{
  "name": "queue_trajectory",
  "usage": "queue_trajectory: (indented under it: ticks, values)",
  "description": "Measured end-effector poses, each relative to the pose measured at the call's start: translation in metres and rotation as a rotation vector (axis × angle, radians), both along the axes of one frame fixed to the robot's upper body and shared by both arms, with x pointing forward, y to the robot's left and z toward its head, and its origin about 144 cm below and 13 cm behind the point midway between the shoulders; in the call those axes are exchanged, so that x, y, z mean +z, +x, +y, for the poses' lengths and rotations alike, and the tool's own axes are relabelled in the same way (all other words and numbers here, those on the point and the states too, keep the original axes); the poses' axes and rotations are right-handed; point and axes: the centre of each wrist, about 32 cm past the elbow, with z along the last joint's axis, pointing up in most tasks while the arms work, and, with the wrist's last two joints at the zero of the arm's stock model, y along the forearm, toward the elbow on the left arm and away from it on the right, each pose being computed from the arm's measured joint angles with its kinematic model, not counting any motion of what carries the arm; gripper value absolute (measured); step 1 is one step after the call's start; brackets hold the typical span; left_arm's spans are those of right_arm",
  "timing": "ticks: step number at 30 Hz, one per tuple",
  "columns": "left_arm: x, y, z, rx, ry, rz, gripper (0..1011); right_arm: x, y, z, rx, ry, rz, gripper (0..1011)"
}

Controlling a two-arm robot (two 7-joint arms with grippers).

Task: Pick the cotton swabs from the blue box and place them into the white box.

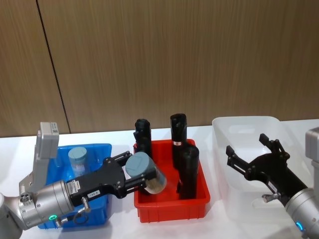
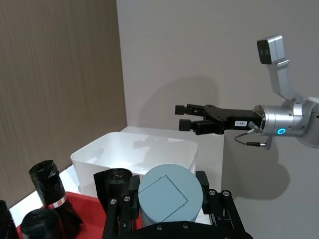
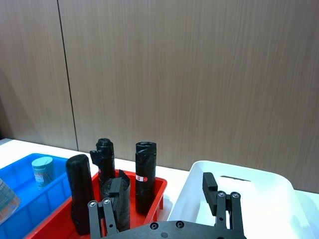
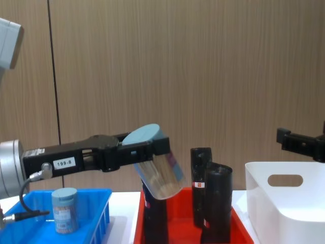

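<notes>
My left gripper (image 1: 133,175) is shut on a tub of cotton swabs (image 1: 145,173) with a pale-blue lid, held tilted above the left part of the red crate. From the chest view the held tub (image 4: 158,170) hangs well above the table. A second tub of cotton swabs (image 1: 78,159) stands upright in the blue box (image 1: 97,215) at the left. At the right is the white box (image 1: 244,123). Above it my right gripper (image 1: 246,144) hovers open, with nothing between its fingers. The left wrist view shows the lid (image 2: 167,193) between the jaws and the white box (image 2: 130,149) beyond.
A red crate (image 1: 172,207) sits between the two boxes and holds four tall black plastic rolls. A wood-panelled wall runs close behind the table. White tabletop lies in front of the crates.
</notes>
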Motion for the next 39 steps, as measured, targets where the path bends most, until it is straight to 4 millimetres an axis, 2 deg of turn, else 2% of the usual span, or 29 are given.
queue_trajectory:
  ticks: [25,39]
  values:
    - [-0.003,0.002,-0.001,-0.037,-0.035,-0.004,678,0.001,0.002,0.001,0.015,0.003,-0.005,1002]
    - [-0.003,0.002,-0.001,-0.041,-0.039,-0.005,677,0.007,0.014,0.0,0.15,-0.001,0.004,1002]
